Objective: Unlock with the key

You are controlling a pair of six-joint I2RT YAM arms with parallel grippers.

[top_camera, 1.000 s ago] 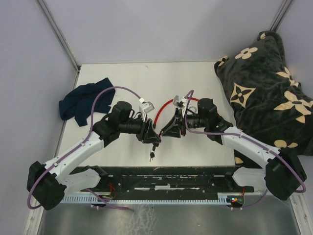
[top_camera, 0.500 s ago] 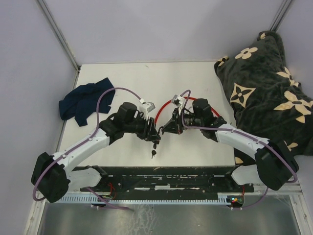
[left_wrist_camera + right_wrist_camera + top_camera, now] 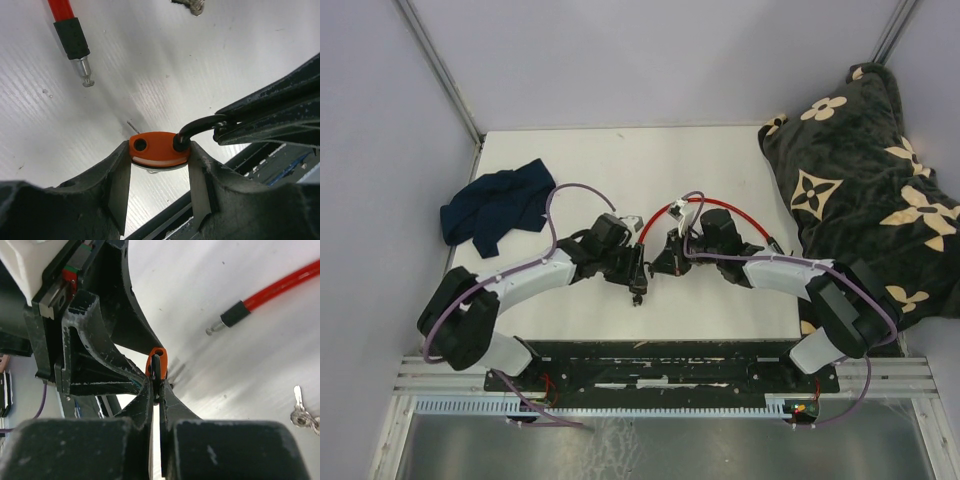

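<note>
Near the table's front edge, the two arms met tip to tip over a small orange lock (image 3: 155, 147), which hung just above the white table (image 3: 580, 160). The left gripper (image 3: 159, 152) was clamped on the lock's body, one finger on each side. The right gripper (image 3: 157, 385) was pinched shut on the lock's black shackle (image 3: 200, 125), coming in from the opposite side. Beside the lock, apart from it, lay the loose end of a red cable (image 3: 60, 7), with a black collar and a bare metal tip (image 3: 85, 75). The keys (image 3: 300, 415) hung from the underside of the lock. Farther left of the lock sat a crumpled blue cloth (image 3: 495, 205); far to its right, a dark flowered blanket (image 3: 860, 170)
</note>
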